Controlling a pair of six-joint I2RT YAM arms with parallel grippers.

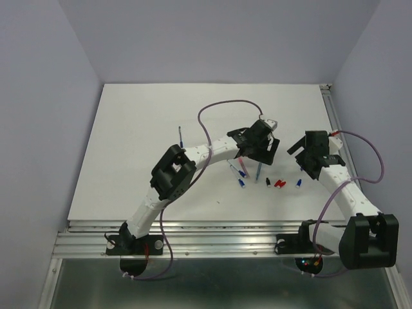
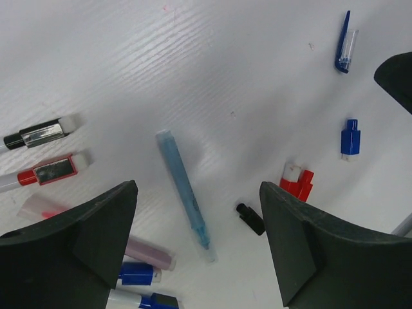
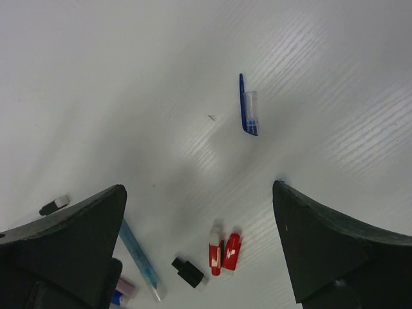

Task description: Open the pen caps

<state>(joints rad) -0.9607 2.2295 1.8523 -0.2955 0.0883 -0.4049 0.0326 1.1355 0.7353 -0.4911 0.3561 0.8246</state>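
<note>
1. On the white table [image 2: 193, 64] lie two stubby red caps [image 2: 297, 181] side by side, a black cap [image 2: 250, 219] just beside them, and a blue cap [image 2: 349, 137] near.
2. The left gripper [image 2: 198, 190] and right gripper [image 3: 199, 188] hover with fingers spread, empty.

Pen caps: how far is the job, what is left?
Done: a black cap, two red caps, a blue cap and a clip cap lie loose. In hand: nothing; left gripper and right gripper are open. Remaining: the blue pens at the bottom seem capped.
</note>
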